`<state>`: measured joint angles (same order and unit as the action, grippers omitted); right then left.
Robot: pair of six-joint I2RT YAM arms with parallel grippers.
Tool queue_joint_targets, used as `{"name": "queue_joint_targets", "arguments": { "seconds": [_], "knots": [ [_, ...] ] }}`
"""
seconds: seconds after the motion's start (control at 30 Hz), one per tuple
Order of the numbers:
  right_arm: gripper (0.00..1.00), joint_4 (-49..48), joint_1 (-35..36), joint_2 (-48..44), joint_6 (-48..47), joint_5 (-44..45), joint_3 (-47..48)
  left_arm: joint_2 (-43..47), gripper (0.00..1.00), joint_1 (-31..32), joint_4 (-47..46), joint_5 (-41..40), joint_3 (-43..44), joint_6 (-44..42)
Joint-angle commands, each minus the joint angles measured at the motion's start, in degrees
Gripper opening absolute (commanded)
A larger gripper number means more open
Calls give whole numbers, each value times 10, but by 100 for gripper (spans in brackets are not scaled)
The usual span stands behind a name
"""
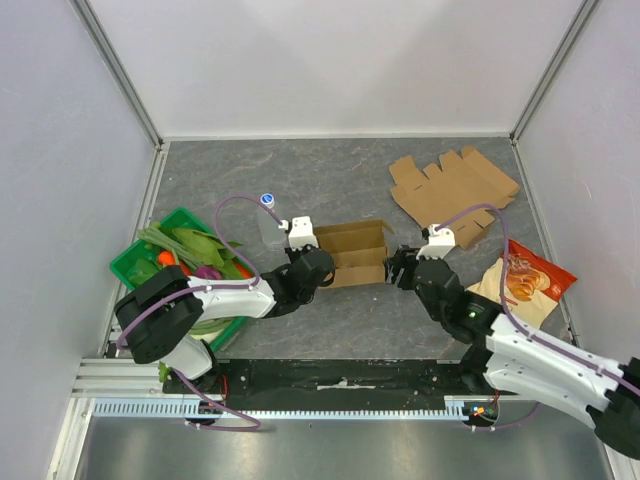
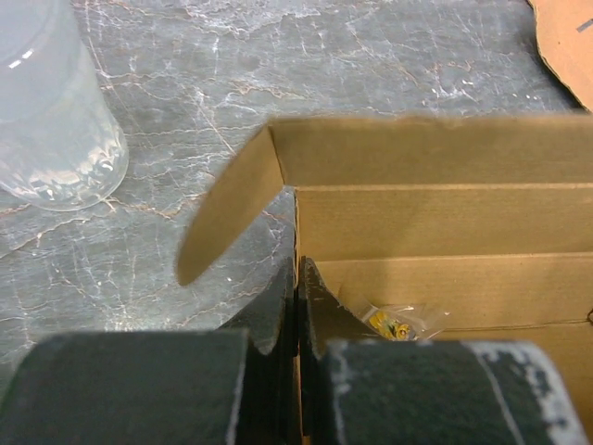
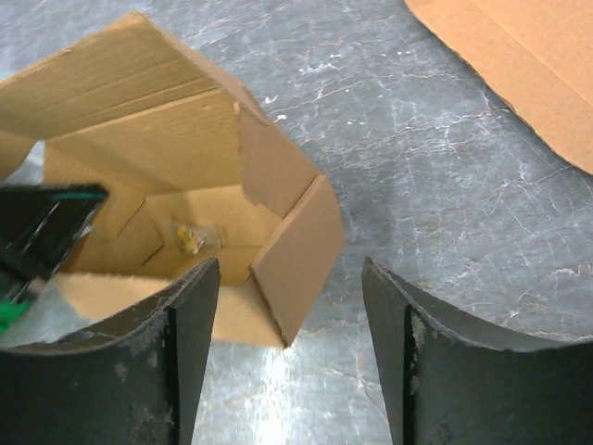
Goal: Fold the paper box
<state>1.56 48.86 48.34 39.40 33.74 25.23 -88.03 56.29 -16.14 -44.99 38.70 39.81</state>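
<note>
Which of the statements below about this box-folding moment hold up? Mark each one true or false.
1. The left gripper is shut on a wall of the box. True.
2. The right gripper grips the box too. False: its jaws stand open, not closed on it.
3. A small packet lies inside the box. True.
4. The flat cardboard sheet lies in the green basket. False: it lies on the table, far right; the basket holds vegetables.
</note>
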Motion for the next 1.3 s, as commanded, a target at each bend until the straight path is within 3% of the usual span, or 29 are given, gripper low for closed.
{"name": "queue_joint_targets", "arguments": {
  "seconds": [0.0,0.03,0.07,0.1,0.2,0.27,0.37,0.43,0.5,0.67,0.73,0.97,1.27],
  "knots": [
    [74,125,0,-71,-38,-88,45,6,2,0,-2,-56,-6,1],
    [80,140,0,-88,-42,-96,55,6,2,1,-2,-60,-6,-3],
    [93,153,-2,-91,-52,-100,67,6,2,2,-2,-62,-6,-6],
    [95,182,-6,-88,-62,-110,108,6,2,3,-2,-65,-5,-9],
    [98,305,-52,25,-18,-127,247,6,2,6,-2,-72,-5,-11],
    [98,347,-100,77,-9,-214,303,7,2,7,-2,-72,-5,-12],
    [98,316,-110,132,-71,-241,367,3,2,12,-2,-79,0,-19],
    [97,269,-111,135,-188,-241,381,1,2,14,-2,-84,0,-23],
    [92,219,-112,169,-298,-278,398,-1,2,15,-3,-84,1,-25],
    [74,260,-114,263,-432,-418,451,-7,2,18,-4,-91,8,-40],
    [72,230,-114,264,-462,-442,428,-7,2,19,-6,-91,8,-41],
    [60,136,-106,288,-520,-423,405,-9,2,24,-12,-92,5,-47],
    [55,124,-87,332,-550,-474,394,-11,2,29,-15,-100,3,-47]
  ]
}}
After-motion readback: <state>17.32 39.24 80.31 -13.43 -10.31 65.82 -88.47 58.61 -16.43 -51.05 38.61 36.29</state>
